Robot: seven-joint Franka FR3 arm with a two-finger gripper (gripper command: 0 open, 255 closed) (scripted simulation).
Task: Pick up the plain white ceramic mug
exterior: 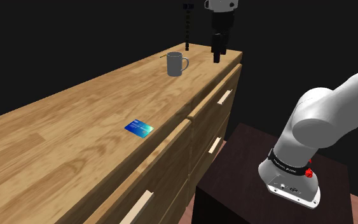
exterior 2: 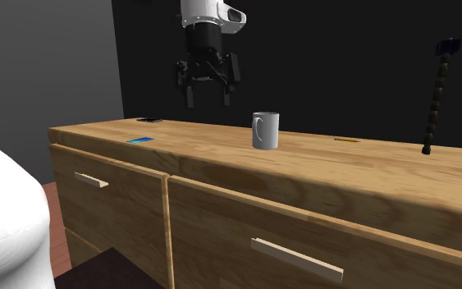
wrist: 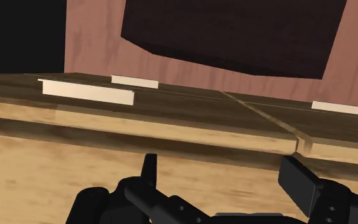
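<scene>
A pale grey-white mug stands upright on the wooden dresser top, near its far end, with the handle on the shoulder view's right. In the second exterior view the mug sits mid-top. My black gripper hangs in the air above the dresser's front edge, to the shoulder view's right of the mug and apart from it. In the second exterior view the gripper is up and left of the mug, fingers apart and holding nothing. The wrist view has the gripper over the dresser's front edge.
A blue card lies mid-top near the front edge. A black beaded rod stands at the back, with a small yellow item near it. Drawer handles and the dark stand are below the gripper.
</scene>
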